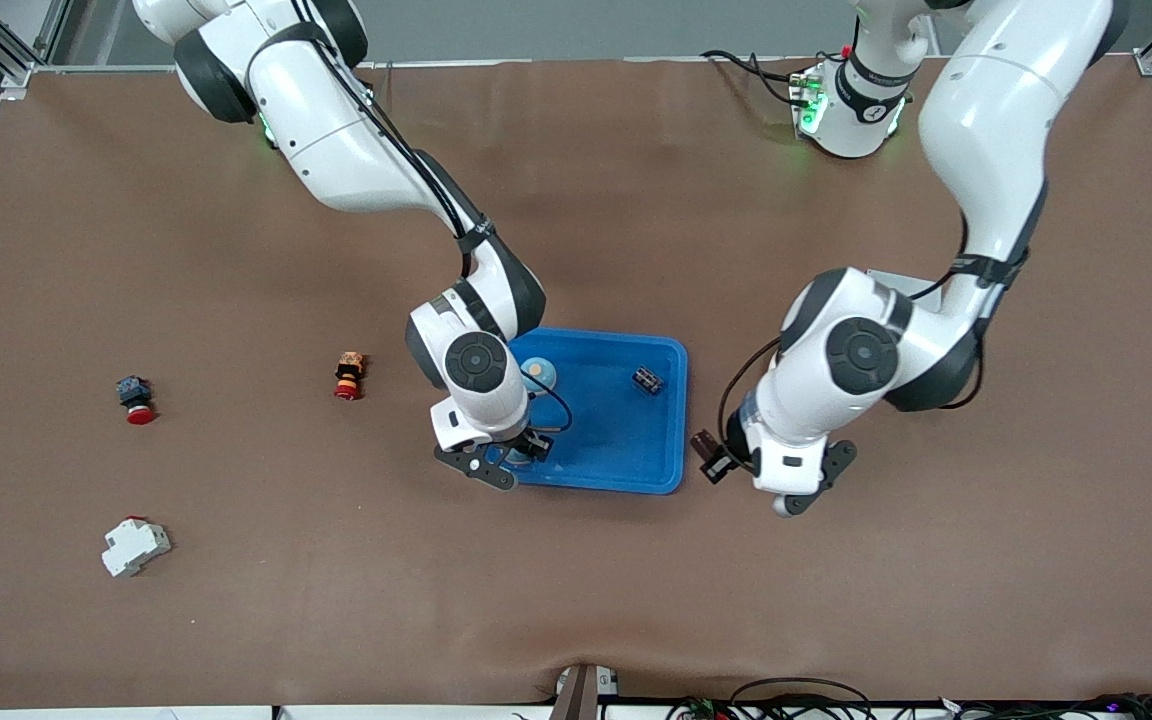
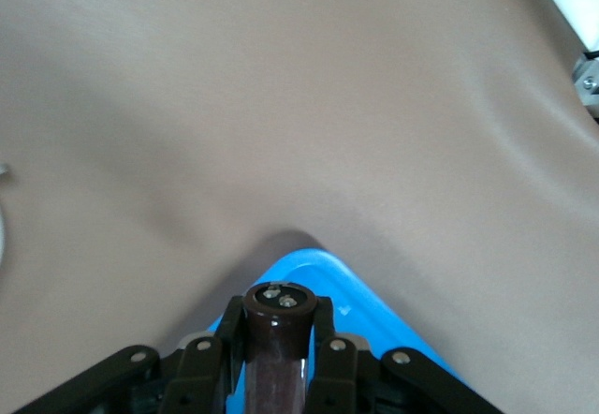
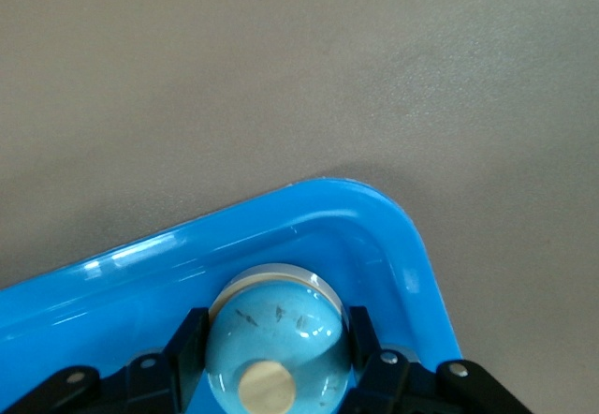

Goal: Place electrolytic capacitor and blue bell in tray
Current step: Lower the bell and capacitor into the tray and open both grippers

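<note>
The bright blue tray [image 1: 626, 450] lies mid-table. My right gripper [image 1: 508, 458] is over the tray's corner nearest the front camera at the right arm's end. It is shut on the blue bell [image 3: 276, 339], a pale blue dome with a wooden knob, low inside the tray corner [image 3: 402, 236]. My left gripper [image 1: 714, 462] is just off the tray's edge at the left arm's end. It is shut on the electrolytic capacitor [image 2: 277, 339], a dark brown cylinder that also shows in the front view [image 1: 704, 443], held over a tray corner [image 2: 356, 292].
A small dark part [image 1: 648, 380] and a pale blue round thing [image 1: 539, 375] beside my right wrist lie in the tray. Two red push-buttons [image 1: 348, 375] [image 1: 136, 398] and a white breaker [image 1: 134, 547] lie toward the right arm's end. A grey box [image 1: 891, 280] is partly hidden by my left arm.
</note>
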